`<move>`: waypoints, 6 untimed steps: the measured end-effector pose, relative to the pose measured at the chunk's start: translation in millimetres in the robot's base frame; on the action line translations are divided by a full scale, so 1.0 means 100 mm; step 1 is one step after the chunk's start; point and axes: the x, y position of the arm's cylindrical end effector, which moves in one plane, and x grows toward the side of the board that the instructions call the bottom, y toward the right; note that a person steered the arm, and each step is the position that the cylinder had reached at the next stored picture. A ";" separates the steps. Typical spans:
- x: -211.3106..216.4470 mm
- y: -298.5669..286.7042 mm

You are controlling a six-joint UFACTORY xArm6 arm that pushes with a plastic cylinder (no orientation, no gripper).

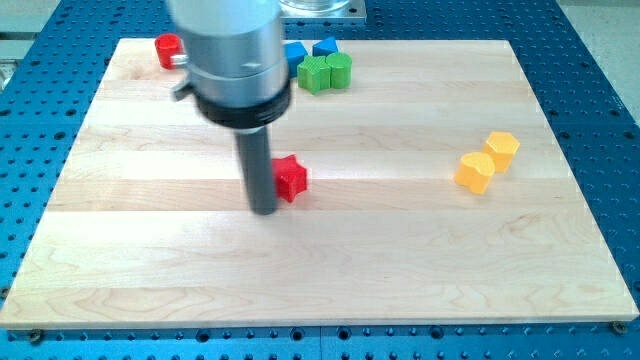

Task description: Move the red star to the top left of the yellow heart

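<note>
The red star (292,178) lies on the wooden board (330,260) left of centre. My tip (264,209) rests on the board just left of the red star, touching or nearly touching its left side. Two yellow blocks sit at the view's right: one (476,171) lower left and one (502,149) upper right, touching each other. I cannot tell which of the two is the heart. The red star is far to the left of both.
A red block (168,49) sits at the board's top left. Two green blocks (326,72) and two blue blocks (311,49) cluster at the top centre, partly hidden by the arm's grey body (236,55). Blue perforated table surrounds the board.
</note>
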 end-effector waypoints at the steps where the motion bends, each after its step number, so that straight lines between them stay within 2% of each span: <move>1: -0.10 0.58; 2: 0.20 0.20; 3: 0.12 0.12; 4: -0.19 -0.08; 5: -0.24 -0.29; 6: -0.62 0.29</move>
